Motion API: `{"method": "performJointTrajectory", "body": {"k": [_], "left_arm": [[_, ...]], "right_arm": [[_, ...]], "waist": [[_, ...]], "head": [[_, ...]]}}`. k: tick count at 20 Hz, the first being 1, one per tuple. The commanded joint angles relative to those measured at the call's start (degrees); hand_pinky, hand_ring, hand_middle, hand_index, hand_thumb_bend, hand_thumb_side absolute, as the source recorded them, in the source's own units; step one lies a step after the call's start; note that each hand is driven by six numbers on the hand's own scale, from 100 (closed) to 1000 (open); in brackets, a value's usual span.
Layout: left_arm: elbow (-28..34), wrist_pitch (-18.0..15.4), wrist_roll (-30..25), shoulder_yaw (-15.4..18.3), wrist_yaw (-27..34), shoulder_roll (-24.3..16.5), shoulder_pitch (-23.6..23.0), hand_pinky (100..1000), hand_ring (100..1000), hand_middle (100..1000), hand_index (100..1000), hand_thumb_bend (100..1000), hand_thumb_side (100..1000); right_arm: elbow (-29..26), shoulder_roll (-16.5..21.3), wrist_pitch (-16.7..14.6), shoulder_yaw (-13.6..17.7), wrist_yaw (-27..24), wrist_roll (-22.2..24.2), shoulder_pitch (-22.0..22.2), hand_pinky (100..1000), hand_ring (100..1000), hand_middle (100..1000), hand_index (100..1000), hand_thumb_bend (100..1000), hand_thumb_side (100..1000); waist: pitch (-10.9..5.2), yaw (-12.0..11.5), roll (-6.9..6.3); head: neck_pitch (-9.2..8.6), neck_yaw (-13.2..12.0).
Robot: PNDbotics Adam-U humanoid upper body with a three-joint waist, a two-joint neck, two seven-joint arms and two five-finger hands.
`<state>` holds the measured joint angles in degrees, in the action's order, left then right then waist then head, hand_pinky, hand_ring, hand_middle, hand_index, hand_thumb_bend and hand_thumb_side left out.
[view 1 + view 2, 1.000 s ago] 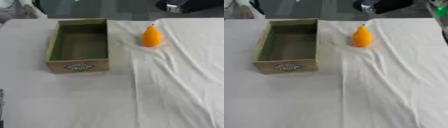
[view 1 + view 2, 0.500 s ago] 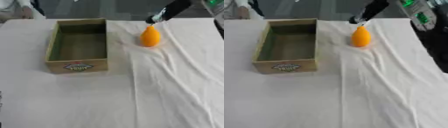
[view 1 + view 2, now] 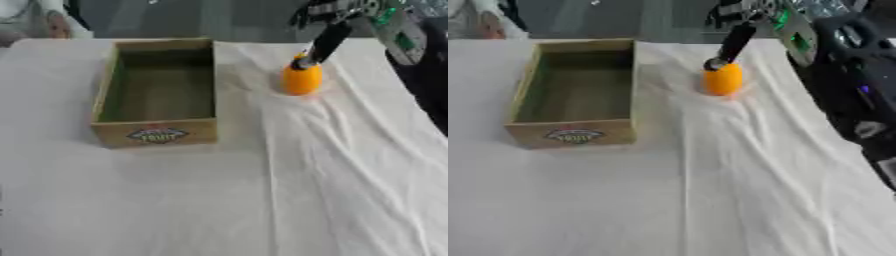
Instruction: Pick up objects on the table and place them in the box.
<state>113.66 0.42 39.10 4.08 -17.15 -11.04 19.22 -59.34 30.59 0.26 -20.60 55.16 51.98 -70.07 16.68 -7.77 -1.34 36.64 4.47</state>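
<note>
White wrinkled cloth [image 3: 332, 165] over the table, dim grey floor [image 3: 219, 20] beyond.

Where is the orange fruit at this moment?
The fruit stands on the cloth, right of the box, toward the far edge, with the right hand at its top.

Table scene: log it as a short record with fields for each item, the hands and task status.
box: wooden box, open top, nothing visible inside, label on near wall
fruit: orange pear-shaped fruit, upright on the white cloth, right of the box
right hand: right hand reaching from upper right, a finger at the fruit's top
left hand: not in view
status: fruit not yet in box
</note>
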Motion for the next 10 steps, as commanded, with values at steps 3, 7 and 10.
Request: {"method": "performJointTrajectory", "body": {"k": [3,7,10], "left_arm": [[0.9,0.0,-0.3,-0.2,0.1,-0.5,0.5,639,742,654,853,100,905],[0.9,0.0,-0.4,-0.2,0.2,-0.4,0.5,639,741,654,853,100,904],[0.9,0.0,-0.4,-0.2,0.2,-0.4,0.4,639,741,654,853,100,904]], "right_arm": [[3.8,-0.3,-1.4,0.9,1.3,0.0,-1.8,850,974,909,1000,388,427],[6.4,-1.0,-1.5,1.7,2.5,0.0,-2.0,851,978,921,1000,358,410],[7.8,-1.3,-1.3,2.6,3.8,0.0,-2.2,850,979,924,1000,345,406]], "waist": [[-0.85,-0.1,-0.04],[-0.84,-0.1,-0.14],[-0.81,-0.2,-0.21]], "head": [[-0.4,0.1],[-0.55,0.2],[-0.6,0.3]]}}
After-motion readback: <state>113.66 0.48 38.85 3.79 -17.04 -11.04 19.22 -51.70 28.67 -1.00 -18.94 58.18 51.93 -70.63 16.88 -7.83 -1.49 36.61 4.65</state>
